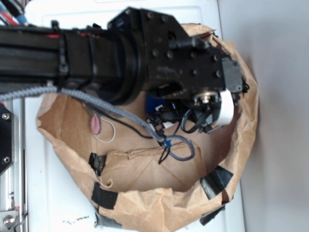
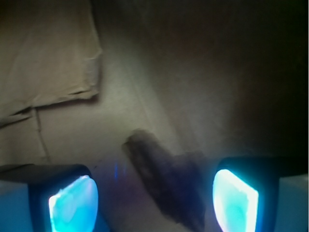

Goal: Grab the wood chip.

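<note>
In the wrist view the wood chip (image 2: 169,183) is a dark brown, rough, elongated piece lying on brown paper. It lies slanted between my glowing cyan fingertips (image 2: 73,205), nearer the right one, touching neither. My gripper (image 2: 154,205) stands open, with a wide gap on the left of the chip and a narrow one on the right. In the exterior view the black arm and wrist (image 1: 193,63) hang over a brown paper bag (image 1: 145,169) and hide the chip.
The paper bag's rolled rim (image 1: 246,121) rings the work area, patched with black tape (image 1: 104,195). A blue sponge (image 1: 153,103) peeks out under the arm. A pink-eared plush (image 1: 96,123) with a thin tail lies at the left. A paper fold (image 2: 53,63) rises at the wrist view's upper left.
</note>
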Available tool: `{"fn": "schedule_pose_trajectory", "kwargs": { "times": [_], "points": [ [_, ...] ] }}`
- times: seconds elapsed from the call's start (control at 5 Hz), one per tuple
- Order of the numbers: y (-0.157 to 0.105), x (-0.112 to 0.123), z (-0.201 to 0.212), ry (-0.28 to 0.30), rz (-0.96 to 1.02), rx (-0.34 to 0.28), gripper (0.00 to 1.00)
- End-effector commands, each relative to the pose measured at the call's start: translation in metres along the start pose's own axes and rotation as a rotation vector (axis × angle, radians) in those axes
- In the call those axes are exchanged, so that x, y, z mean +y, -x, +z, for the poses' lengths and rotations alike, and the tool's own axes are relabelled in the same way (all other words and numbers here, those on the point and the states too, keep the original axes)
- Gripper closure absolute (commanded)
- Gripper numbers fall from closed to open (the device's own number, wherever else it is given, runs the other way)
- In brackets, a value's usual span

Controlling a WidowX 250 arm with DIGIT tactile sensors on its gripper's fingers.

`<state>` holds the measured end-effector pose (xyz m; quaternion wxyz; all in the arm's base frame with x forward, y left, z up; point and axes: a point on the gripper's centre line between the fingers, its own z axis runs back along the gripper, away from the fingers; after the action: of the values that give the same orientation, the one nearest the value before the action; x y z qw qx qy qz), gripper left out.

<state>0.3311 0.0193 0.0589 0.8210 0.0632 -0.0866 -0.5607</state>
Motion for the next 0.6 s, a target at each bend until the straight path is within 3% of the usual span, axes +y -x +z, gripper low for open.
{"fn": "schedule_pose_trajectory", "kwargs": {
  "times": [0.0, 0.4],
  "points": [
    [0.001, 0.016, 0.006, -0.085, -0.058, 0.044, 0.0],
    [-0.013, 0.02, -0.021, -0.084, -0.074, 0.11, 0.0]
  ]
}}
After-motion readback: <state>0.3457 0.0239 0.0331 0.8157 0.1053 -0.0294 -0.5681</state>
